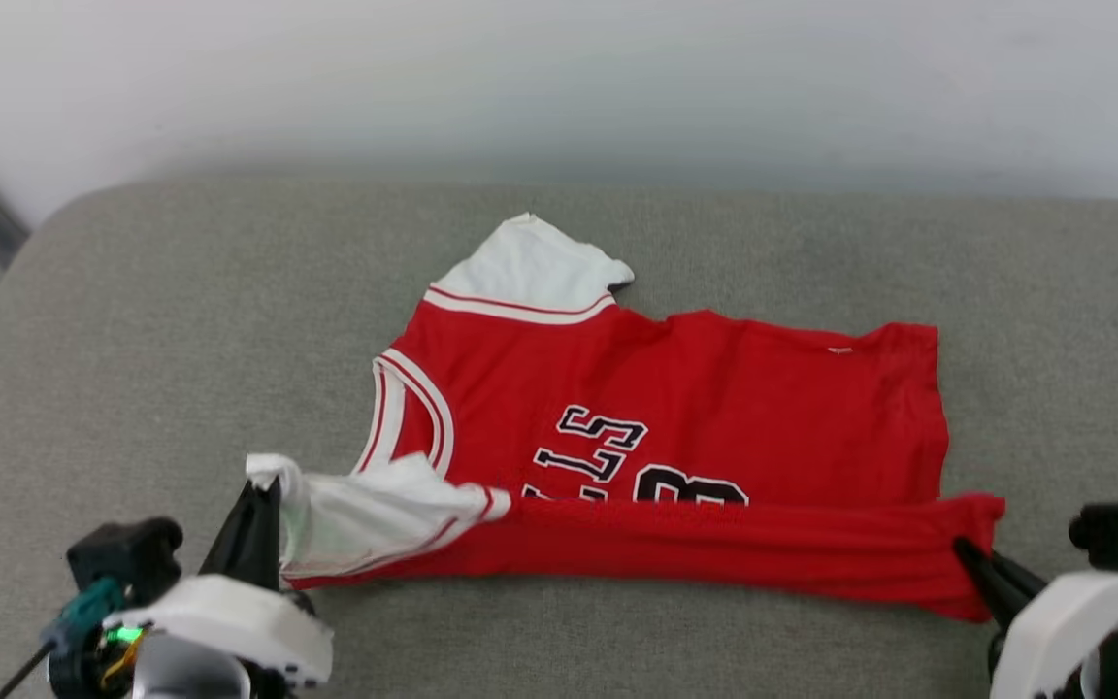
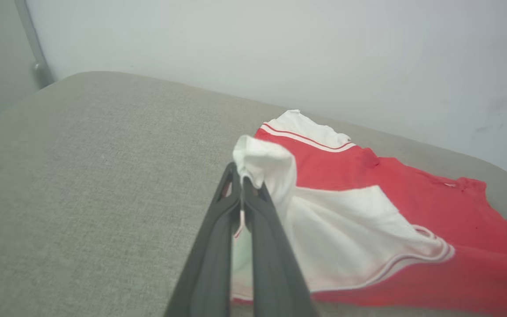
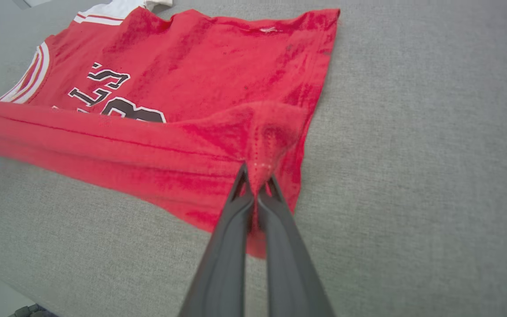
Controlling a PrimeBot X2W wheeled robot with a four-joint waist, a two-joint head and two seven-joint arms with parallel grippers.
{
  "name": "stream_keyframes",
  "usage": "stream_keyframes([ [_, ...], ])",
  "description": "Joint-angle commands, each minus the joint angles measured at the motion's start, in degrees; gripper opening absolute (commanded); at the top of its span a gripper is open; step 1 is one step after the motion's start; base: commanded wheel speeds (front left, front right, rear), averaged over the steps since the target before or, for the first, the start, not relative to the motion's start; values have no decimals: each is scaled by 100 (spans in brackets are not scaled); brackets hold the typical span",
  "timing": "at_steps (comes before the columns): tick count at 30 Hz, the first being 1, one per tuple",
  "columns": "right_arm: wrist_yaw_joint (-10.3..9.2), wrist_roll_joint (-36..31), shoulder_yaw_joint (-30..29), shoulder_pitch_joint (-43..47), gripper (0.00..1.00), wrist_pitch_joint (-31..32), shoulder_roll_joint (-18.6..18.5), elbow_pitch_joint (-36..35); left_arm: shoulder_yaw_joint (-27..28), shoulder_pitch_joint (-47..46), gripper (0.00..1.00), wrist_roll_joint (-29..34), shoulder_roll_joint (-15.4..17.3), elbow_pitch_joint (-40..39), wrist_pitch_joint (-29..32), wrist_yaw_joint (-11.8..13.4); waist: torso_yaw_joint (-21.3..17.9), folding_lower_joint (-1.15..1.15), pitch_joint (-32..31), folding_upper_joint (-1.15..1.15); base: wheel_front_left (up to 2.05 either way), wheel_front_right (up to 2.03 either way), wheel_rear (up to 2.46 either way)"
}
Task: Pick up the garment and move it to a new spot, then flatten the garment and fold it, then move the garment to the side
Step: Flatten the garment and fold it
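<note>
One garment (image 1: 714, 398); two grips: left pincer (image 1: 266, 487), right pincer (image 1: 963, 549).

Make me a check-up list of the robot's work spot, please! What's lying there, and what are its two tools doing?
Surface: grey fabric cushion, flat, no stains seen.
Job's things: garment, red with white sleeves, lying front up; its near long edge is folded over and hides part of the black lettering.
Clutter: nothing seen.
Grippers: left tool shut on the garment's white sleeve; right tool shut on the red hem corner.
Cables: coloured wires at the left wrist, clear of the garment.
Surroundings: pale wall behind the cushion; grey pole at the far left.
</note>
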Motion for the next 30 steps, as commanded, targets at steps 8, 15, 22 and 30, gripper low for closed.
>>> stream_keyframes([
  [8,-8,-77,438,-972,0,232,-81,711,-142,-1272,0,-230,-328,1645,-165,-586,-178,1,817,0,0,0,0],
  [15,-10,-127,802,-1413,25,-152,-220,1468,-321,-1813,0,-388,-541,2709,-111,-1015,-226,1,1089,0,0,0,0],
  [22,-9,8,1070,-1528,100,-871,-294,1763,-244,-2046,100,-578,-609,3276,-247,-1247,-220,1,890,0,0,0,0],
  [30,-9,-154,689,-1326,100,-2210,-133,1178,-59,-1928,100,-644,-40,2805,110,-1225,-298,1,436,0,0,0,0],
])
